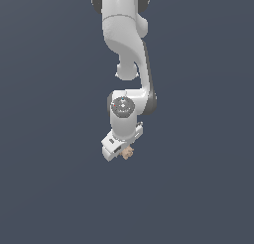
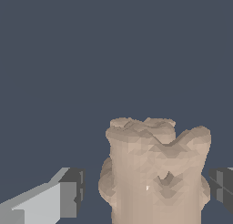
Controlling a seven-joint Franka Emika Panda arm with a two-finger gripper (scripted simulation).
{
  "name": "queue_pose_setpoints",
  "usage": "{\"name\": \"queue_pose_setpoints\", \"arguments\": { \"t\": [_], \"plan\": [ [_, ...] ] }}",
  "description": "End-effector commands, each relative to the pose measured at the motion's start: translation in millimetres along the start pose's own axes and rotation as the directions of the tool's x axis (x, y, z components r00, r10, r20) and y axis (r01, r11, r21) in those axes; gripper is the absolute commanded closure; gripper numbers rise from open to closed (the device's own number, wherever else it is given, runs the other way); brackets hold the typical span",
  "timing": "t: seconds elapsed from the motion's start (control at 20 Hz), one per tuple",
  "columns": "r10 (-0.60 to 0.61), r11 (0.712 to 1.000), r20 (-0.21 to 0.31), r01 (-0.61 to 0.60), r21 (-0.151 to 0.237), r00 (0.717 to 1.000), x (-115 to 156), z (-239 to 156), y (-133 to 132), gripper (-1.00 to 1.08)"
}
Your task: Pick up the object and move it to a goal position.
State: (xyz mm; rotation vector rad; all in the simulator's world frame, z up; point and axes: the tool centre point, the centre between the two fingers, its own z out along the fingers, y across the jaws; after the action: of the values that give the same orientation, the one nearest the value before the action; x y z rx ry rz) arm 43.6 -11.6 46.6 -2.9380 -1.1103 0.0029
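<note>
The object (image 2: 154, 173) is a tan, lumpy piece with a knobbly upper end, and in the wrist view it sits between my two fingers. One grey finger pad (image 2: 73, 191) stands a small gap away from it, while the other pad (image 2: 222, 186) is right at its opposite side. My gripper (image 2: 146, 191) is open around the object. In the exterior view the object (image 1: 128, 152) shows as a small beige lump beside the white gripper (image 1: 119, 150), at the arm's lower end.
The white arm (image 1: 126, 49) reaches down from the top of the exterior view. Around it there is only a plain dark blue-grey ground (image 1: 49, 188).
</note>
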Motion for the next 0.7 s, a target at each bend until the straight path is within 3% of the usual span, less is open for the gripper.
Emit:
{"name": "queue_pose_setpoints", "arguments": {
  "t": [0.0, 0.05, 0.65],
  "plan": [
    [0.0, 1.0, -0.001, 0.0, -0.001, 1.0, 1.0, 0.9, 0.8, -0.92],
    [0.0, 1.0, -0.001, 0.0, -0.001, 1.0, 1.0, 0.9, 0.8, 1.08],
    [0.0, 1.0, -0.001, 0.0, -0.001, 1.0, 2.2, 0.5, -0.6, 1.08]
  ]
}}
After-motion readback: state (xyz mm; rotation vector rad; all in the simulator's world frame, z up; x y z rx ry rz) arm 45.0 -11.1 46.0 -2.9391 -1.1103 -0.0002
